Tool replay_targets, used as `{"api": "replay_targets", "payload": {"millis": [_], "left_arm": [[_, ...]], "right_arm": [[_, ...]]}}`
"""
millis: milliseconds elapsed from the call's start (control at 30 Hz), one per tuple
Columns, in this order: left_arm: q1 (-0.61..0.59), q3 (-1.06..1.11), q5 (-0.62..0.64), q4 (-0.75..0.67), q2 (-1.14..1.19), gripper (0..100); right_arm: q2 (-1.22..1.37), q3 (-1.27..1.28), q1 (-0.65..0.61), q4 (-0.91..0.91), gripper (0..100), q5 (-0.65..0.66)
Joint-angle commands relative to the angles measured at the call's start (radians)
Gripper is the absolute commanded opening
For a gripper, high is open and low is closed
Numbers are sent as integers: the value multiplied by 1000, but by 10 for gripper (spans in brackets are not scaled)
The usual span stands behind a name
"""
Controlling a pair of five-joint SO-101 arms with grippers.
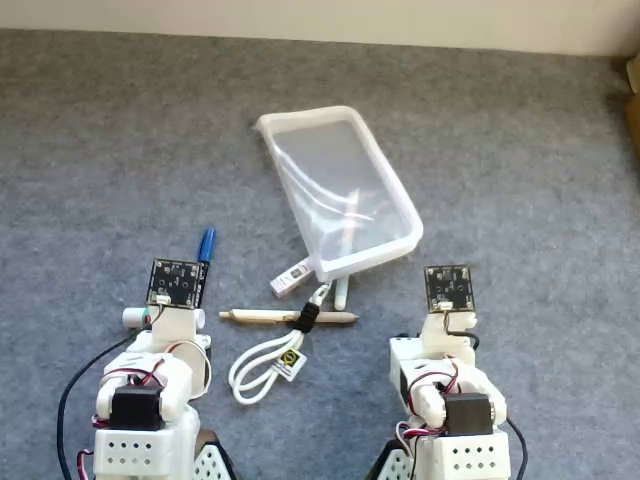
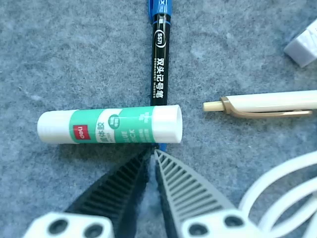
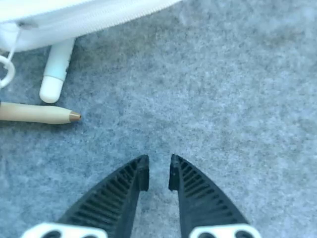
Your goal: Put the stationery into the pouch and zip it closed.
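The clear pouch with white edging lies at the table's middle, and its zip edge faces the arms. My left gripper is shut and empty, its tips just short of a green-and-white glue stick that lies across a black-and-blue marker. A beige pen lies between the arms, its clip end near my left gripper. My right gripper is part open over bare carpet. A white pen pokes out from under the pouch.
A coiled white cable with a tag lies in front of the beige pen. A small white block sits by the pouch's near corner. Grey carpet covers the table, and bare carpet stretches to the right of the pouch.
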Motion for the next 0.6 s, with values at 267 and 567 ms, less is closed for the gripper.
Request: {"api": "replay_targets", "payload": {"millis": [267, 567], "left_arm": [[-8, 19, -8, 5, -7, 7], [-8, 19, -8, 5, -7, 7]], "right_arm": [[-12, 117, 5, 4, 70, -2], [-12, 117, 5, 4, 70, -2]]}}
